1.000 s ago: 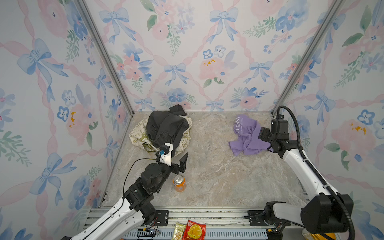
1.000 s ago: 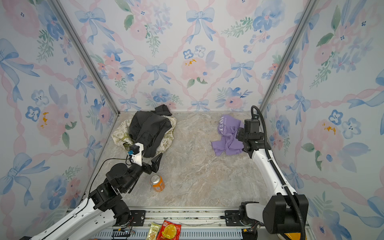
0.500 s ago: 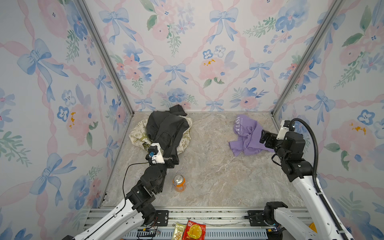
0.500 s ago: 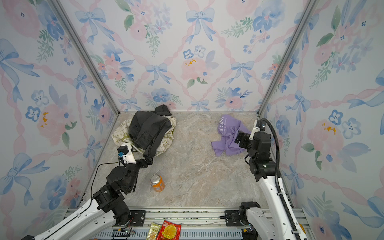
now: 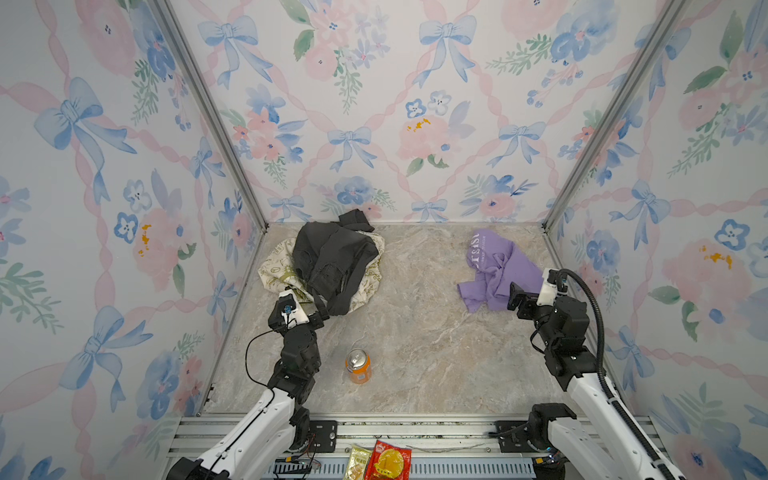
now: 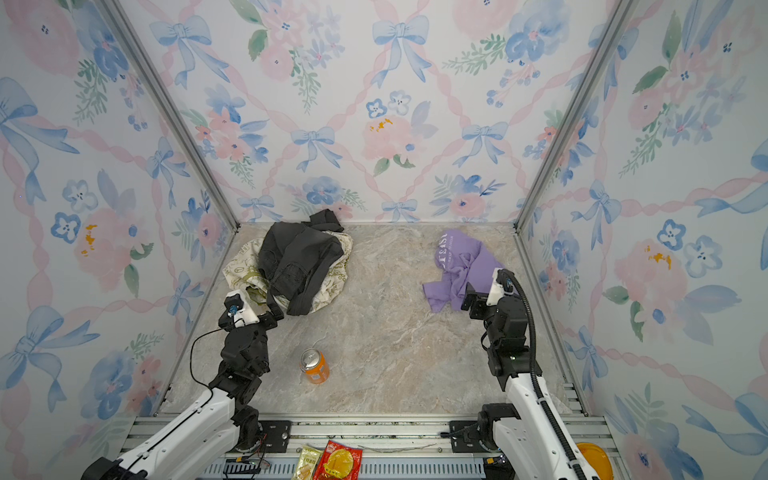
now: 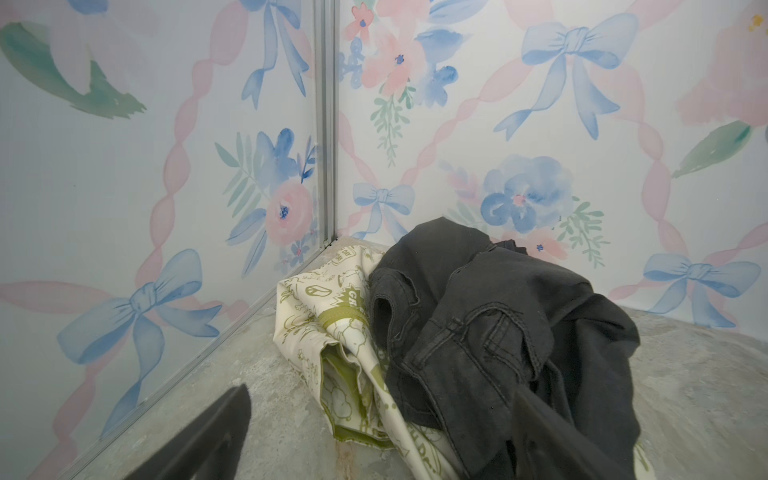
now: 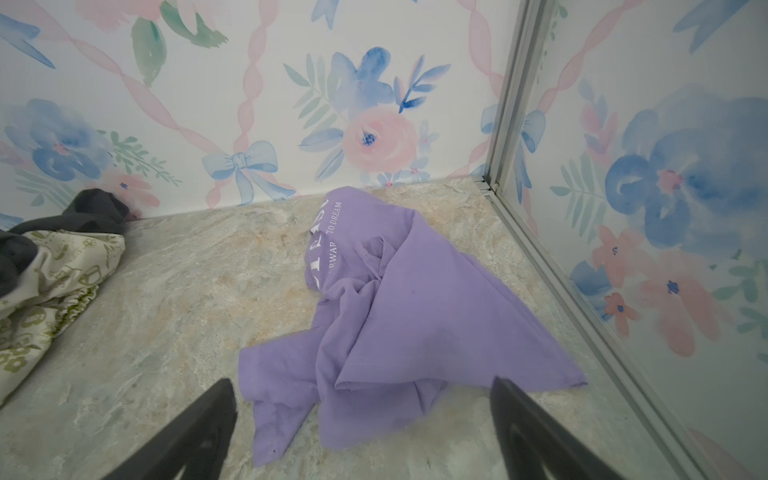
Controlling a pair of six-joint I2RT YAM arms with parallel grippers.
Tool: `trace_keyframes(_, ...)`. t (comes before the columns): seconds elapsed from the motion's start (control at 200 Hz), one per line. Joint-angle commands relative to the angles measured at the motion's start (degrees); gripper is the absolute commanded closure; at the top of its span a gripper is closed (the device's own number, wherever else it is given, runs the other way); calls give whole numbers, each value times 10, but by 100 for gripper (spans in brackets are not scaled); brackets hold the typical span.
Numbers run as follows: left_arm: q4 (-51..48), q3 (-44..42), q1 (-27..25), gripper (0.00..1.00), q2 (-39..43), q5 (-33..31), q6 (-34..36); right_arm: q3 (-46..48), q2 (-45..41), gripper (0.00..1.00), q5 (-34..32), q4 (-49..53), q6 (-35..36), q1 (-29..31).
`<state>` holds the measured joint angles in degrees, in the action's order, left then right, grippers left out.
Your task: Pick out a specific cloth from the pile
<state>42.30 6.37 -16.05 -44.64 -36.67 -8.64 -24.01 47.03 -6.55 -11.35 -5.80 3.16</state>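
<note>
- Right end effector (image 8: 360, 384) is drifting nearer and slightly leftward. A second ago it was sitting at the right edge of the soft lavender-purple cloth with white lettering (image 5: 498, 266); now its jaws are standing wide apart, gripping nothing.
- That cloth is lying crumpled on the marbled counter (image 5: 415, 332) by the far right corner, in much the same shape as a second ago, well apart from the pile (image 5: 332, 266).
- In the pile, the dark grey-black garment (image 5: 332, 257) is resting on the cream cloth with olive-green print (image 5: 278, 270).
- Left end effector (image 7: 378, 392) is swinging away from the upright orange drink can (image 5: 358, 365) to face the pile's near edge. Its fingers are spread and empty; whether one is brushing the dark garment is unclear.
- Judging by this, the task is not looking finished yet, with the right arm still at the purple cloth and the left one at the pile.
</note>
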Motion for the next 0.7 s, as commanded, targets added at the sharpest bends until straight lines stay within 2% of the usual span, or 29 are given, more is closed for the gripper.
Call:
trace_keyframes(0.0,109,-23,37,2,-31,72,18,25,49,3,-29,-107,31,4)
trace_keyframes(0.14,197,-49,65,2,-101,120,22,35,137,3,-23,-182,37,4)
trace_keyframes(0.37,316,-63,68,2,-219,149,33,58,278,3,-15,-339,71,23)
trace_keyframes(0.48,362,-55,69,2,-271,165,47,48,295,3,-19,-343,90,34)
trace_keyframes(0.64,402,-36,70,2,-331,187,62,56,390,3,-15,-466,101,35)
trace_keyframes(0.695,418,-32,70,2,-355,190,64,60,398,3,-22,-475,95,33)
